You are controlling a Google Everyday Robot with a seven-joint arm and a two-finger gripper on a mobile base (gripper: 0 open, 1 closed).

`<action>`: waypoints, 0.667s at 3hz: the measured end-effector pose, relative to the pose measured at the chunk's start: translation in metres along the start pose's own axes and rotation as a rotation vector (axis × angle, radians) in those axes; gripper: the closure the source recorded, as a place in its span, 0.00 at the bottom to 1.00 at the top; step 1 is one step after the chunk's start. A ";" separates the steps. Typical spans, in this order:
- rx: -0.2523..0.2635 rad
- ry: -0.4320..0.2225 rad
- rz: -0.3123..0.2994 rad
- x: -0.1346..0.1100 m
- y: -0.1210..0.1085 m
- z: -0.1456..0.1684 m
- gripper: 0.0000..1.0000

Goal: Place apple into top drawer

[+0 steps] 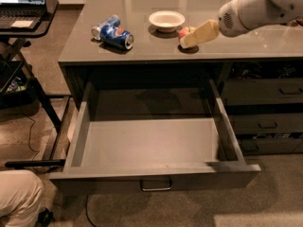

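The red apple (185, 31) sits on the grey counter (142, 46), just right of the white bowl (166, 20). Most of it is hidden behind my gripper (190, 39), whose cream fingers reach in from the right and cover the apple's front and right side. The white arm comes from the upper right. The top drawer (151, 174) is pulled fully out below the counter. It is wide, shallow, grey and empty, with a silver bar handle (155, 185) at the centre of its front panel.
A blue soda can (113, 33) lies on its side on the counter's left. Darker stacked drawers (265, 112) stand at the right. A laptop on a black stand (23, 4) is at far left. A person's knee (16, 197) shows at the bottom left.
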State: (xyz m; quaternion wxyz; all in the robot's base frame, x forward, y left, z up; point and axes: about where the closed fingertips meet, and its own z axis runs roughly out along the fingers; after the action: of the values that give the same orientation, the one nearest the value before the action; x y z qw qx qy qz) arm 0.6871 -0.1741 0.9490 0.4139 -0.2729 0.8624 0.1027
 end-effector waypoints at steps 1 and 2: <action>0.023 -0.040 -0.001 -0.011 -0.005 0.001 0.00; 0.022 -0.043 0.006 -0.011 -0.006 0.009 0.00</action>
State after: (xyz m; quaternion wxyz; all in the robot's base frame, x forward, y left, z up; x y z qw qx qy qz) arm 0.7018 -0.1717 0.9521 0.4348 -0.2635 0.8552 0.1004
